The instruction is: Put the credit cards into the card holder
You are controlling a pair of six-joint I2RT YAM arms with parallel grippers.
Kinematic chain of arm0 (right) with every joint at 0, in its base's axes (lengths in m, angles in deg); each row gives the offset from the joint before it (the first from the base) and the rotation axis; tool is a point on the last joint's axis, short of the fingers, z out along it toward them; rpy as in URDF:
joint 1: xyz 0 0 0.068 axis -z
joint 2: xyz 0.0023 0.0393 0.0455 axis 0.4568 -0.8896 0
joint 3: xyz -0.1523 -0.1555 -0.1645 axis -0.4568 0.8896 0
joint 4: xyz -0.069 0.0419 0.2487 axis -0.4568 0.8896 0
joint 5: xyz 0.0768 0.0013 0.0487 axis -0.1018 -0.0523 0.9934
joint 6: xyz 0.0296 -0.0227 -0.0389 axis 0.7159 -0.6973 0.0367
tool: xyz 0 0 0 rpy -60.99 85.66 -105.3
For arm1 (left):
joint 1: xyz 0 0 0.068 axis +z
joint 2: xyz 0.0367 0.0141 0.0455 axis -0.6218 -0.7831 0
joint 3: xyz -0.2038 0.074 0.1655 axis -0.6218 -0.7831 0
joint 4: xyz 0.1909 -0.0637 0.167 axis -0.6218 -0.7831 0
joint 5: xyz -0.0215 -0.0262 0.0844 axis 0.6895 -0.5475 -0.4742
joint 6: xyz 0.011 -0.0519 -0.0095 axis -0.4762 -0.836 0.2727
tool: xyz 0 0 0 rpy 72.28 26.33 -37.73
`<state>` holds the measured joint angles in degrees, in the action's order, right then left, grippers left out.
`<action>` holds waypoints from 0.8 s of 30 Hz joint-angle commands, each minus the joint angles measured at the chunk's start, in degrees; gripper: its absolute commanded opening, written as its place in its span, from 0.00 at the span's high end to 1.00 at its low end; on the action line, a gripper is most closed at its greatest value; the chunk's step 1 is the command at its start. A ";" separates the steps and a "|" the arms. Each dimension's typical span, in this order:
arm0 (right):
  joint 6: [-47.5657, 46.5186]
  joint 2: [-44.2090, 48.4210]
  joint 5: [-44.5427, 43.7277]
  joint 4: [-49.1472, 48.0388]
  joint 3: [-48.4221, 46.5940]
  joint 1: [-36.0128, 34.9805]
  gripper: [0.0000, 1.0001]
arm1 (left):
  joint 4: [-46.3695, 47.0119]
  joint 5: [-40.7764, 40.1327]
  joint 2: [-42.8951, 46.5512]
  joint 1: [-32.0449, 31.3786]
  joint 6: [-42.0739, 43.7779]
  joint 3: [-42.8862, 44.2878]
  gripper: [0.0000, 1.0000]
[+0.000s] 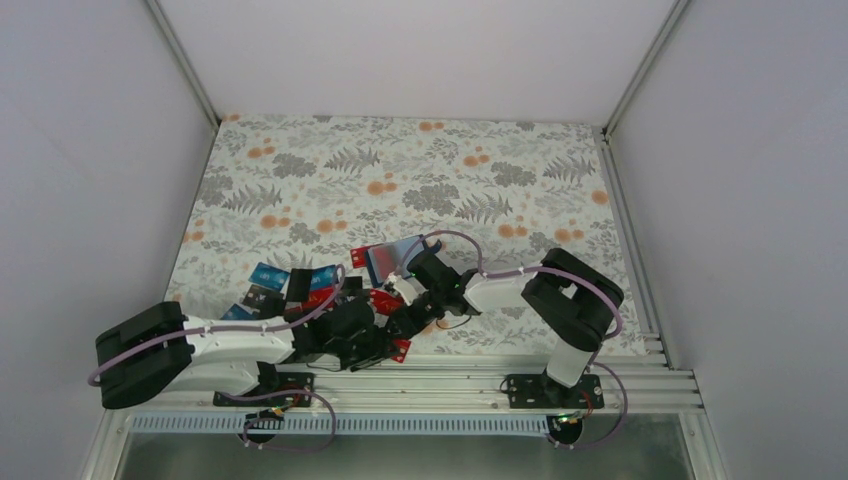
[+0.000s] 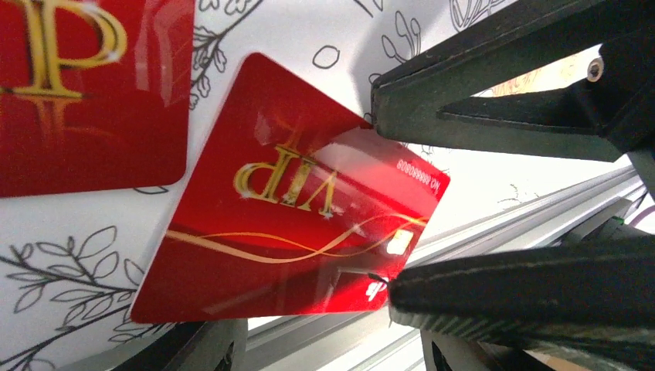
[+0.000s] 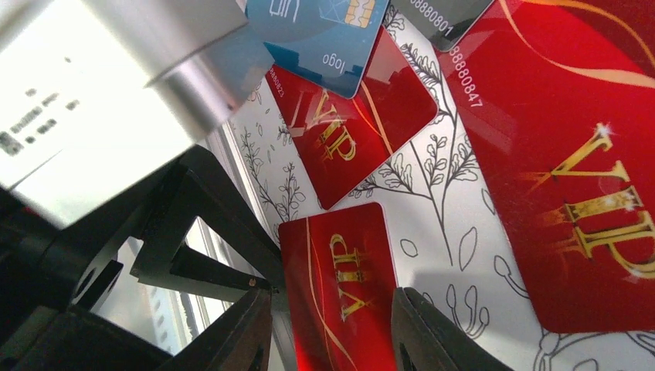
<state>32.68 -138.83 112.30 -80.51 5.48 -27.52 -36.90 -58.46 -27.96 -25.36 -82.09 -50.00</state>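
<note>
Overhead looks down; close wrist views probably share red card [image 2: 293, 209].

We find the far half of the desk [image 1: 420, 160] open to reach across. Along the near rail [image 1: 480, 362] it is tight. Both arms converge there, the left pincer [image 2: 382, 202] and right pincer [image 3: 330, 305] nearly meet, and credit cards [image 1: 268, 275] litter the cloth around them.

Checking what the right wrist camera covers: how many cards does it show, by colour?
Red cards: 3
Light blue card: 1
Dark card: 1
Total: 5
</note>
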 commanded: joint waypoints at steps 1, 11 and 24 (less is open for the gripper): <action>-0.48 -0.67 5.17 7.18 2.78 -1.76 0.58 | 6.33 -10.71 1.56 1.77 -1.51 0.03 0.45; 2.68 1.04 5.08 7.45 3.15 -0.90 0.61 | 9.02 -12.91 4.00 1.67 -0.69 -0.12 0.50; 3.47 0.88 4.88 7.29 3.09 -0.51 0.63 | 9.93 -13.50 2.54 1.52 0.52 1.36 0.57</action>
<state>35.52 -137.76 113.92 -78.76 6.55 -26.73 -36.66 -60.29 -25.07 -25.40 -82.83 -50.94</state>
